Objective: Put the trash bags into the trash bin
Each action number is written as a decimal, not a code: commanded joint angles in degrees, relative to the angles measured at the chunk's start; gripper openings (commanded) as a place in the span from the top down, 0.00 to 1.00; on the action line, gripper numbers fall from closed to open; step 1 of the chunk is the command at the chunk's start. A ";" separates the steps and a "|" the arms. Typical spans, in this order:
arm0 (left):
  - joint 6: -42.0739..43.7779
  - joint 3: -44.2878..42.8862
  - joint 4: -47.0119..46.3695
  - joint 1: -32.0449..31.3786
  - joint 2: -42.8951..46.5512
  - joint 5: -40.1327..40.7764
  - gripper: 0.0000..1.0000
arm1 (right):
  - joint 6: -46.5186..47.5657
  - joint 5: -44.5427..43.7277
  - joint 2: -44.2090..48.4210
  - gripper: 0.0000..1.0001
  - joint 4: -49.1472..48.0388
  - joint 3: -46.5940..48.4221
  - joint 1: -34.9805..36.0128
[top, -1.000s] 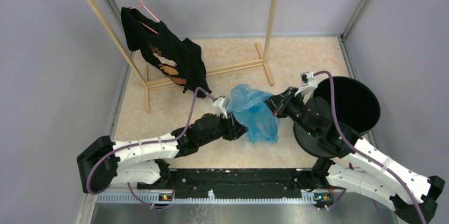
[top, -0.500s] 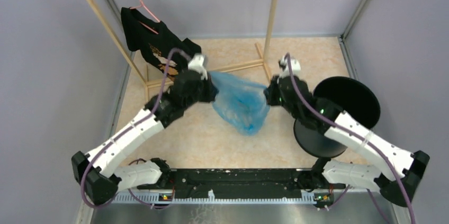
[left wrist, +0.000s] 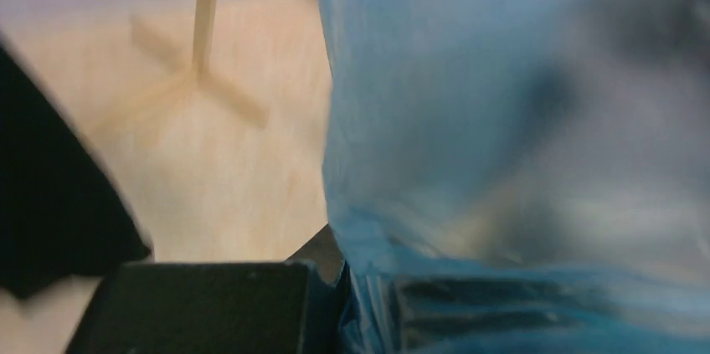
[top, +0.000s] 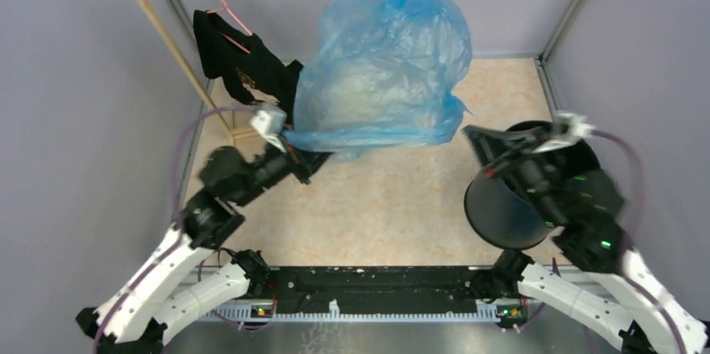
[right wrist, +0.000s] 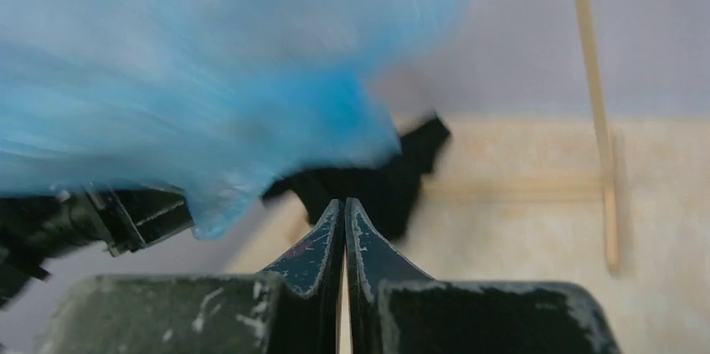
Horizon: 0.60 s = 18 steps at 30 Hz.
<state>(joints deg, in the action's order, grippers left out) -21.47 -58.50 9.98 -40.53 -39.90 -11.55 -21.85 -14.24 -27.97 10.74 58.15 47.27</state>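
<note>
The light-blue trash bag (top: 381, 69) billows up high over the middle of the floor, puffed with air. My left gripper (top: 293, 141) is shut on its lower left edge; in the left wrist view the bag (left wrist: 519, 120) fills the right side and bunches between the jaws of the left gripper (left wrist: 360, 304). My right gripper (top: 473, 136) is shut with nothing in it, just right of the bag's lower right corner. In the right wrist view the right gripper (right wrist: 344, 212) is pressed together and the bag (right wrist: 209, 61) floats apart, up and left. The black trash bin (top: 498, 212) stands beneath the right arm.
A wooden clothes rack (top: 163, 32) stands at the back left with a black shirt (top: 239, 61) on a pink hanger. Grey walls close in the beige floor (top: 377, 203) on three sides. One rack post (right wrist: 594, 111) shows in the right wrist view.
Both arms rose and spread apart. The bag went from a low crumple to a tall, air-filled balloon. The right gripper swung right over the bin, no longer holding the bag.
</note>
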 commanded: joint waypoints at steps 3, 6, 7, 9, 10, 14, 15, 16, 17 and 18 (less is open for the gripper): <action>-10.11 25.21 5.01 0.27 3.39 -0.17 1.00 | -10.96 8.04 -1.29 1.00 3.74 -23.83 -0.24; -8.32 22.68 6.29 0.27 5.77 1.43 1.00 | -10.14 8.06 -0.87 1.00 4.82 -21.99 -0.24; -6.95 19.68 6.72 0.28 5.09 1.45 1.00 | -9.05 7.27 -1.31 1.00 5.73 -19.24 -0.24; -4.10 10.00 7.89 0.27 2.51 0.53 1.00 | -6.36 6.58 -3.24 1.00 7.54 -12.17 -0.24; -3.15 5.58 8.48 0.28 0.91 0.03 1.00 | -4.95 7.10 -4.37 1.00 8.27 -8.52 -0.28; -2.72 -5.92 7.95 0.24 -3.70 -5.05 1.00 | -2.16 9.39 -8.06 1.00 7.79 -0.05 -0.24; -3.46 -6.18 7.31 0.27 -4.13 -5.89 1.00 | -2.22 10.45 -8.81 1.00 7.39 0.03 -0.24; -5.05 -5.39 6.74 0.27 -4.31 -6.23 1.00 | -2.50 11.71 -9.44 0.95 7.10 -0.55 -0.24; -6.29 -3.62 6.36 0.28 -4.46 -6.17 1.00 | -3.11 13.09 -9.90 0.90 6.93 -1.79 -0.24; -7.43 -1.42 6.35 0.24 -4.60 -5.75 1.00 | -3.85 14.65 -10.24 0.86 6.62 -4.16 -0.26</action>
<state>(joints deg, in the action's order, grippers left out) -26.00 -64.60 16.12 -40.40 -42.81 -14.68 -26.02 -5.04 -35.48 17.06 58.22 47.18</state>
